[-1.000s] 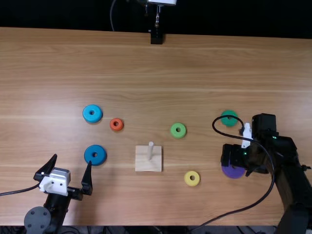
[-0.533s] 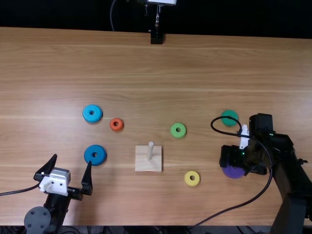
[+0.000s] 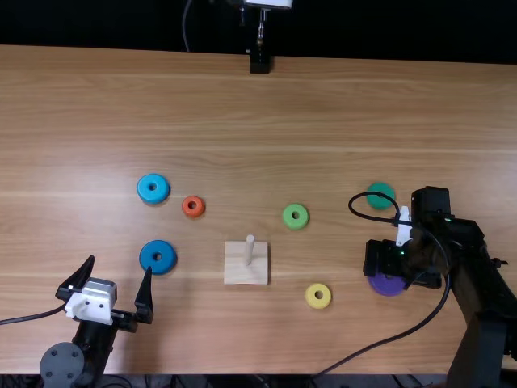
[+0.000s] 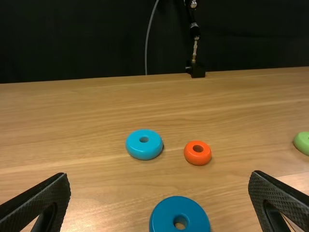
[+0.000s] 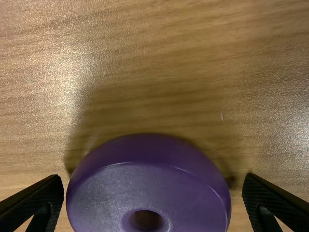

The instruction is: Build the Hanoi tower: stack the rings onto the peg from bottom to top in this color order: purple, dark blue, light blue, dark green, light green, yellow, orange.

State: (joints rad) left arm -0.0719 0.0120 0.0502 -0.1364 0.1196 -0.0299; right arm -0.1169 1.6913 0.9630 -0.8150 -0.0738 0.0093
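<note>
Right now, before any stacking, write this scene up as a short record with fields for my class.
Peg: upright on its base, bare
Purple ring: on the table, between the open fingers of the right gripper
Left gripper: open, empty
Left of peg: dark blue ring, light blue ring, orange ring
Right of peg: light green ring, yellow ring, dark green ring, purple ring

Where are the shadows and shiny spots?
Right wrist view: a soft shadow on the table beside the purple ring, and pale glare. Left wrist view: a small shadow hugging the light blue ring. Top view: a thin shadow along the base.
</note>
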